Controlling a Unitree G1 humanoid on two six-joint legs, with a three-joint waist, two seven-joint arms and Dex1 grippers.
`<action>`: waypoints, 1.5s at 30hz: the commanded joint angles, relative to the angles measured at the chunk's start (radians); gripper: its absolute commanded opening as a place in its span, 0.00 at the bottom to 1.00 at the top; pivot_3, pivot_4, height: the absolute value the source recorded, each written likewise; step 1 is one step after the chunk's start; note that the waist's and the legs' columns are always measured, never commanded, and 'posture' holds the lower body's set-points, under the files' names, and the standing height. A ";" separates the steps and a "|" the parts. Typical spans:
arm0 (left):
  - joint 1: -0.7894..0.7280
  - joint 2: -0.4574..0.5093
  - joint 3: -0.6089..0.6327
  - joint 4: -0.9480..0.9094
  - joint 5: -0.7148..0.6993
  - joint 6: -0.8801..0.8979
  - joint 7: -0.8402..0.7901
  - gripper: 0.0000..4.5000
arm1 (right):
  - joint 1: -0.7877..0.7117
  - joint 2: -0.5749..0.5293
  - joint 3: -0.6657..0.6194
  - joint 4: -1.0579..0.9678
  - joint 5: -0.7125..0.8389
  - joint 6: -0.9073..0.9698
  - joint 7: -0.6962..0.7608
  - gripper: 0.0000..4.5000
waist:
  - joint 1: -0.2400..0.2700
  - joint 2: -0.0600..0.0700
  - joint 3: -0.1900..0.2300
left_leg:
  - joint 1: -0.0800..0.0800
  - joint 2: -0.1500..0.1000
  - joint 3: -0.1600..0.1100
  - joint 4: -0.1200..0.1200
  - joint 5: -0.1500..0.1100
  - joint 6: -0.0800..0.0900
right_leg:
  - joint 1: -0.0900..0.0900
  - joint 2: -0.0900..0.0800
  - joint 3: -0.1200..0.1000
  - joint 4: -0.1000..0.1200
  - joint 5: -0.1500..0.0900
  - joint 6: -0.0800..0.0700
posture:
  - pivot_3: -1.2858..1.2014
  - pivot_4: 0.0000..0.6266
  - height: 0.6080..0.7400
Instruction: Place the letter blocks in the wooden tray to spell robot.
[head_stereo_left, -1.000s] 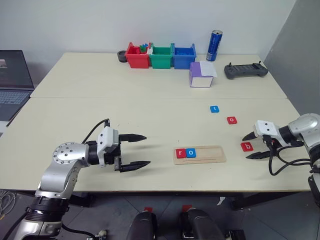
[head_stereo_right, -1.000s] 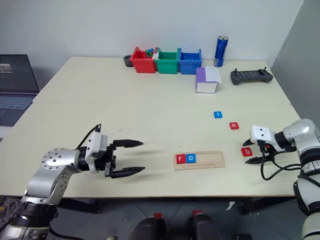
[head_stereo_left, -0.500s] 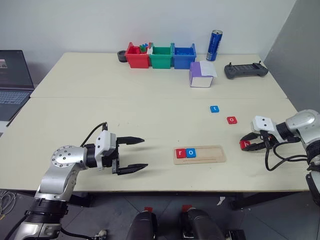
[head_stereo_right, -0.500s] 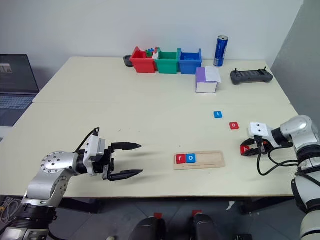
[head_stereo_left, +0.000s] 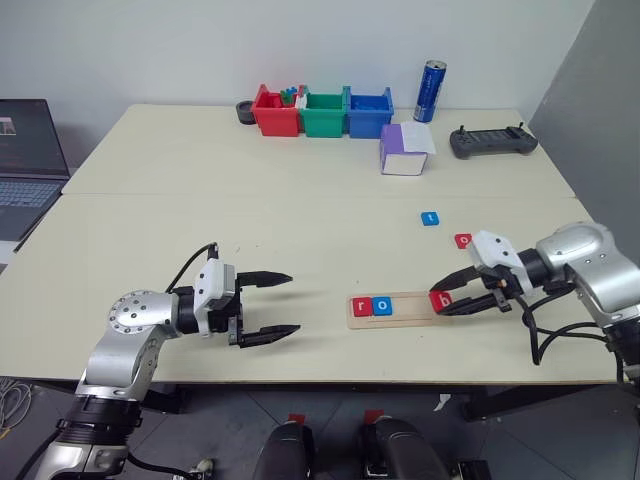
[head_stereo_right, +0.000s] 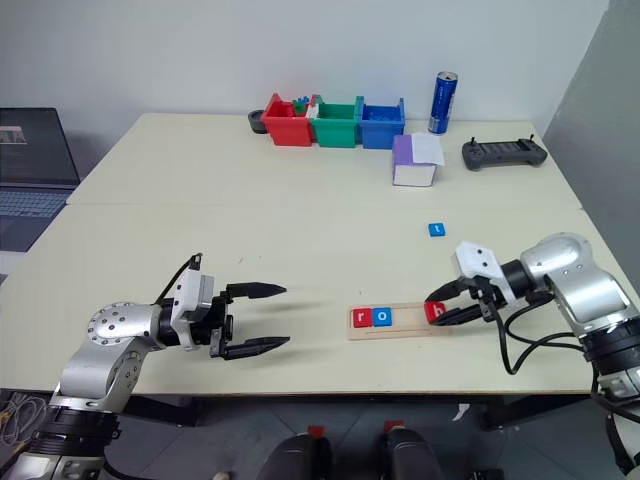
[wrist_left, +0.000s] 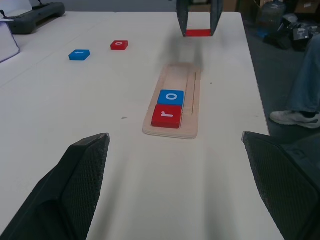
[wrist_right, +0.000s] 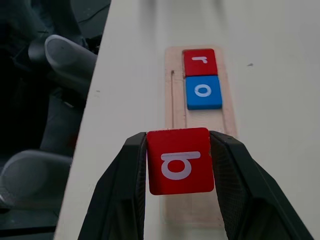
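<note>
My right gripper (wrist_right: 179, 165) pinches the red "b" block (wrist_right: 180, 160) by opposite edges; I judge it light, rigid, slick; left gripper (head_stereo_left: 268, 306) stands wide.

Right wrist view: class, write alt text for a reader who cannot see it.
The right gripper holds a red b block between its two black fingers, above the near end of the wooden tray. Further along the tray lie a blue o block and a red r block, side by side.
</note>
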 joint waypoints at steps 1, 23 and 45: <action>-0.018 -0.004 0.003 -0.026 -0.008 -0.004 0.002 1.00 | -0.006 0.036 0.001 -0.049 -0.040 0.049 -0.054 0.32 | -0.001 0.000 0.000 | 0.000 0.000 0.000 0.000 0.000 0.000 | 0.000 0.000 0.000 0.000 0.000 0.000 | 0.52 0.24 1.00; -0.004 -0.007 0.010 -0.036 -0.004 -0.005 0.020 1.00 | -0.083 0.197 0.122 -0.044 -0.274 0.206 -0.187 0.32 | -0.001 0.000 0.000 | 0.000 0.000 0.000 0.000 0.000 0.000 | -0.001 0.000 0.000 0.000 0.000 0.000 | 0.52 0.24 1.00; 0.001 -0.002 0.010 -0.077 -0.005 0.025 0.047 1.00 | -0.134 0.235 0.149 0.019 -0.321 0.166 -0.152 0.32 | -0.001 0.000 0.000 | -0.001 0.000 0.000 0.000 0.000 0.000 | -0.001 0.000 0.000 0.000 0.000 0.000 | 0.52 0.24 1.00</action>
